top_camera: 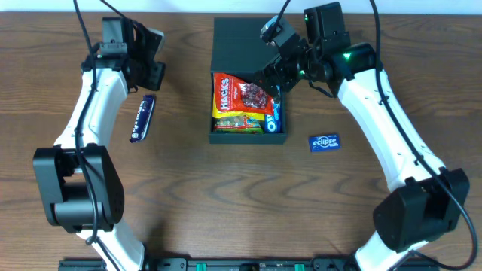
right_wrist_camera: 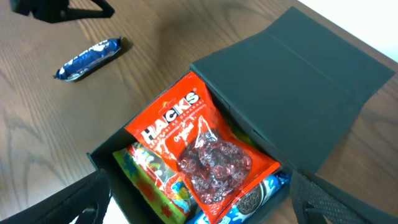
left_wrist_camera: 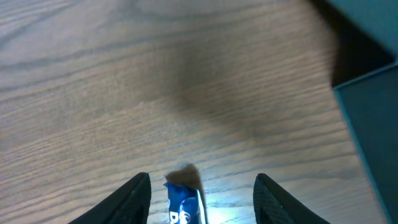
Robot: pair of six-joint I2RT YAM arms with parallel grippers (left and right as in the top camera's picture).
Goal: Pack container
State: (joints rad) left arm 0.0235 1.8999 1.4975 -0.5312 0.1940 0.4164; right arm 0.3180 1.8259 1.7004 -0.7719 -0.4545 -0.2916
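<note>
While you look down from the overhead camera, you find the container (top_camera: 241,45) at the middle of the table's far side, with its flap lid thrown back flat behind the box.

Your right gripper (top_camera: 273,81) hangs over the box's far right corner. In the right wrist view its jaws (right_wrist_camera: 199,179) are spread wide, one dark finger (right_wrist_camera: 81,202) at each lower corner of the picture, and nothing is held between them. Below them the red Hacks packet (right_wrist_camera: 193,143) lies on top in the box. A green and yellow sweet packet (right_wrist_camera: 152,180) sits beside it and a blue Oreo packet (right_wrist_camera: 249,202) is wedged against the wall. You cannot tell from these views whether the fingers touch the red packet.

Your left gripper (top_camera: 151,74) is well to the left of the container, above the bare wood. Its wrist camera shows the jaws (left_wrist_camera: 202,178) released and wide apart, grasping nothing. The far tip of a blue snack bar (left_wrist_camera: 185,208) lies on the table in the gap between them, and neither finger reaches it. That bar (top_camera: 142,117) lies left of the box.

A small blue Eclipse packet (top_camera: 324,141) rests on the wood to the right of the container, apart from it.
</note>
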